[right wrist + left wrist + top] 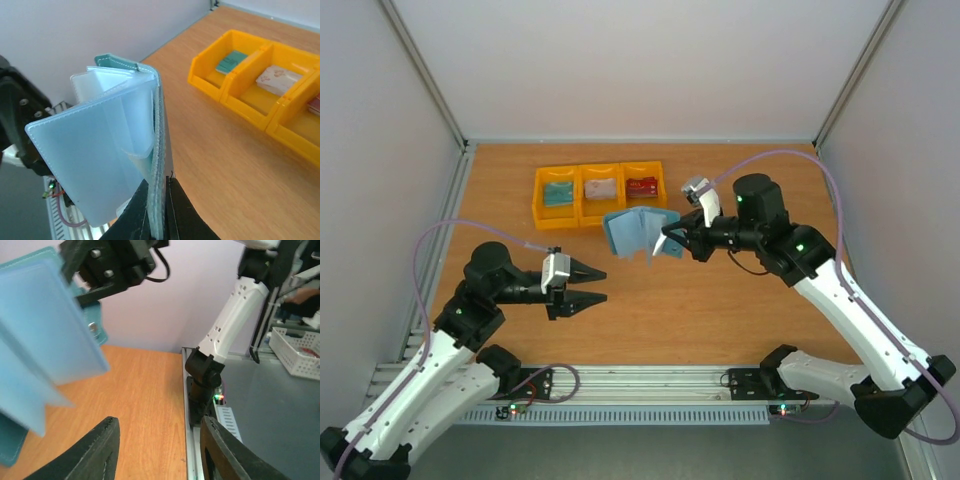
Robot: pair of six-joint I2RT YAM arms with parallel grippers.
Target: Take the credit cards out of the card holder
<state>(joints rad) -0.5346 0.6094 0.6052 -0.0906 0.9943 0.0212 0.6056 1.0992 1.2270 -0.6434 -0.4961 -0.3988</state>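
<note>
The card holder (pixel 638 232) hangs open above the table, teal outside with pale blue sleeves fanned out. My right gripper (pixel 666 240) is shut on its right edge; in the right wrist view the fingers (pixel 182 212) pinch the teal cover (pixel 159 150). Three small things lie in the yellow bins: teal (pixel 558 193), whitish (pixel 601 187) and red (pixel 642 186). My left gripper (pixel 604 285) stands open and holds nothing, low and to the left of the holder. In its wrist view the holder (pixel 45 340) hangs at upper left, apart from the left gripper (pixel 160 442).
A row of three yellow bins (pixel 582 214) stands at the back of the wooden table, just behind the holder. Metal rails (pixel 650 385) run along the near edge by the arm bases. White walls enclose the sides and back.
</note>
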